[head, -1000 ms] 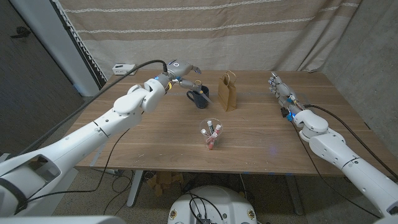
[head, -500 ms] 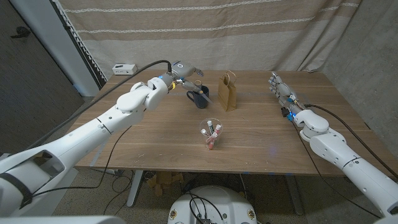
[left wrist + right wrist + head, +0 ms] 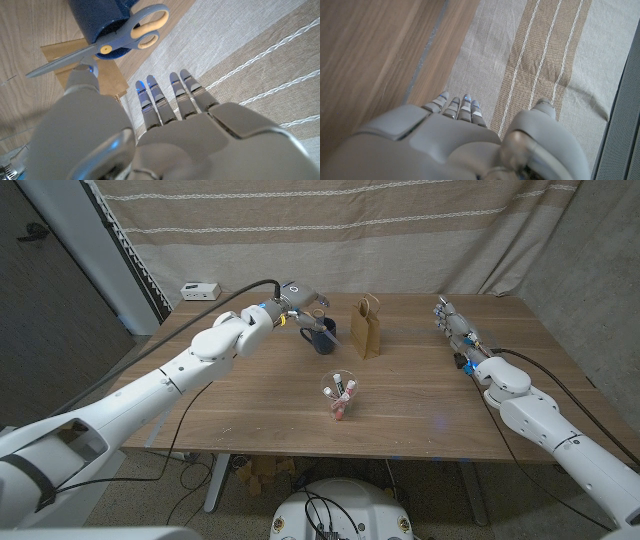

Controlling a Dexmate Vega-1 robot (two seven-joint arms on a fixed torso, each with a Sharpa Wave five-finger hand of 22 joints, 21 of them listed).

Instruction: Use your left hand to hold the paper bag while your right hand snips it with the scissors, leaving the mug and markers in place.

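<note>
A brown paper bag (image 3: 365, 328) with handles stands upright at the table's far middle. Just left of it is a dark blue mug (image 3: 320, 335) with blue-and-cream scissors (image 3: 330, 332) lying across it. My left hand (image 3: 300, 302) hovers just behind and left of the mug, fingers straight and apart, holding nothing. The left wrist view shows that hand (image 3: 170, 110) close to the scissors (image 3: 107, 45), the mug (image 3: 97, 17) and the bag (image 3: 107, 75). A clear cup of markers (image 3: 338, 393) stands mid-table. My right hand (image 3: 452, 325) is at the table's far right, fingers extended, empty.
A white box (image 3: 200, 289) sits at the table's far left corner. A striped curtain (image 3: 400, 230) hangs close behind the table. In the right wrist view my right hand (image 3: 455, 130) is above the wooden table's far edge (image 3: 427, 55).
My left hand has moved a little to the right and lower, closer to the mug and scissors. The right arm has not moved.
</note>
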